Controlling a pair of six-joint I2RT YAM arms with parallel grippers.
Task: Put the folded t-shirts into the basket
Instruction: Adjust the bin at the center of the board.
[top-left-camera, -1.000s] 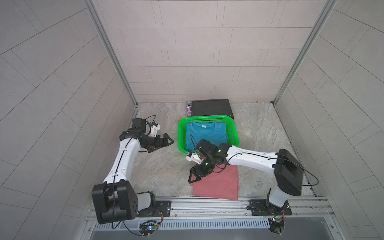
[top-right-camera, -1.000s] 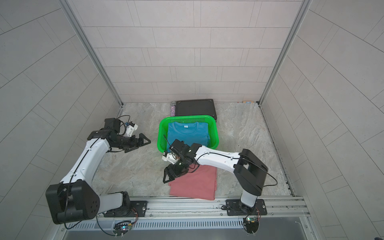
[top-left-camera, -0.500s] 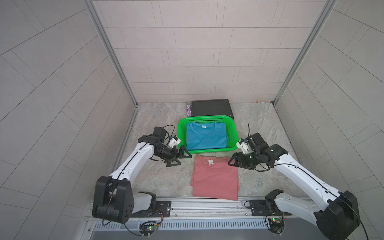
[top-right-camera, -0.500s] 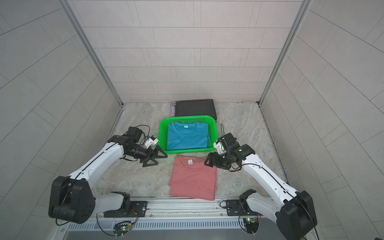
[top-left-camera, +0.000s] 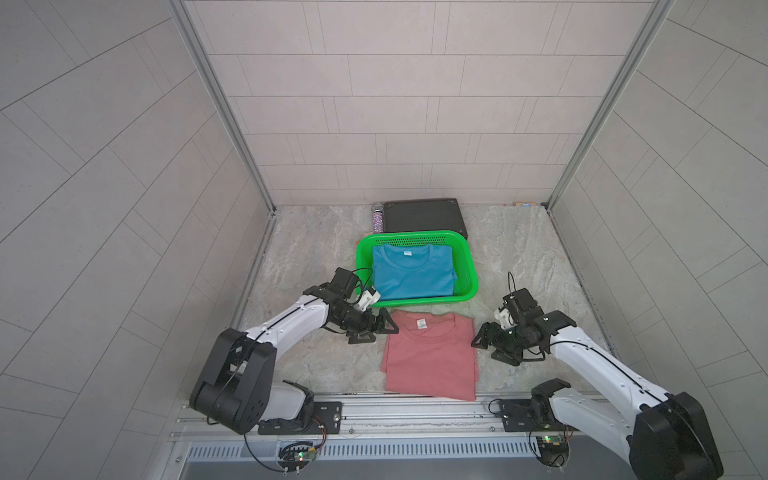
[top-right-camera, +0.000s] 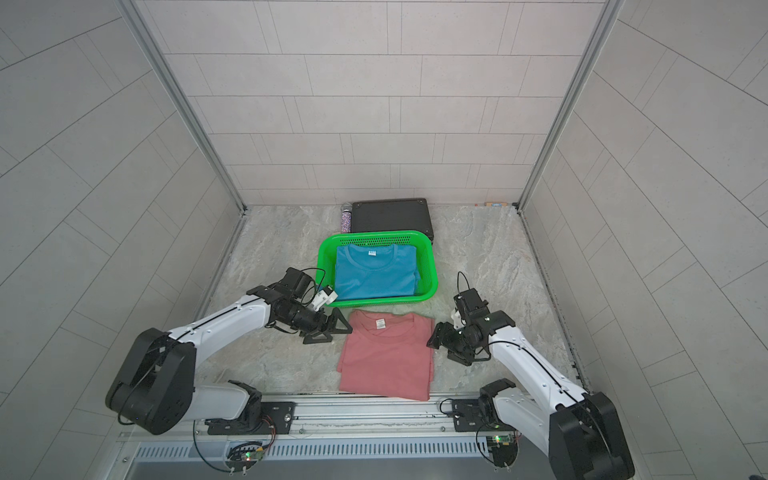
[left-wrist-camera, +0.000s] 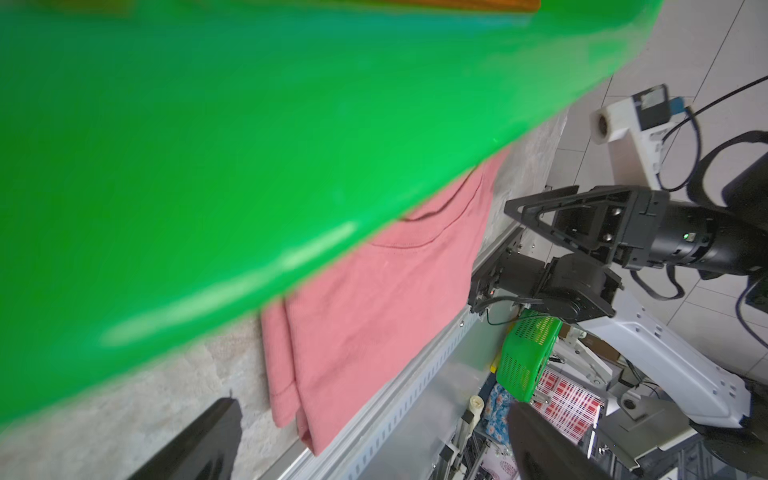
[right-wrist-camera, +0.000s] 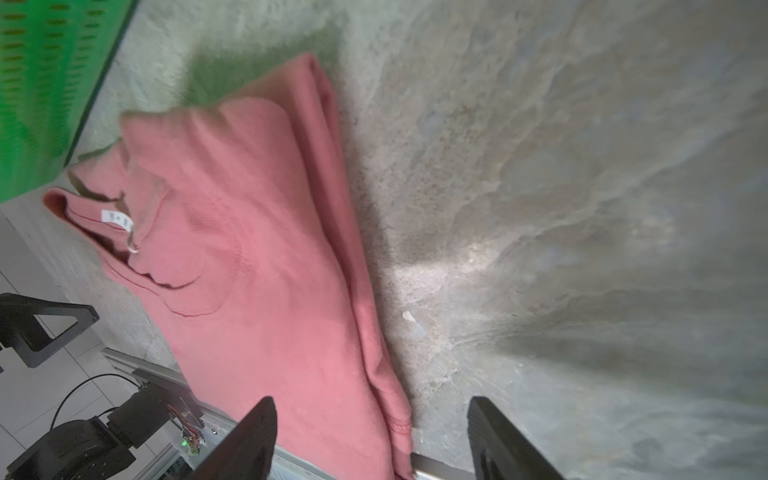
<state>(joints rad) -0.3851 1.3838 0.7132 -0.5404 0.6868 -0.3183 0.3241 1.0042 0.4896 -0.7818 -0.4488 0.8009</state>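
Table (top-left-camera: 316, 266), stone-patterned, walled on three sides; bare stretches lie open along its left and right edges.

Basket (top-left-camera: 424, 300), green mesh, mid-table, long axis side to side. A black case (top-left-camera: 422, 216) and a small bottle (top-left-camera: 377, 218) sit behind it at the back edge.

Pink t-shirt (top-left-camera: 430, 357), folded flat at the middle of the front edge. Its long axis runs front to back, the collar and label toward the basket. A narrow strip of table separates collar from basket, and the hem reaches the front rail.

Blue t-shirt (top-left-camera: 409, 272), folded inside the basket, collar toward the back edge. Anything beneath it is hidden.

Left gripper (top-left-camera: 376, 332), jaws spread and empty, just beside the pink t-shirt's left collar corner. Its wrist view is mostly blurred green basket wall.

Right gripper (top-left-camera: 490, 349), jaws apart and empty, just beside the pink t-shirt's right edge.
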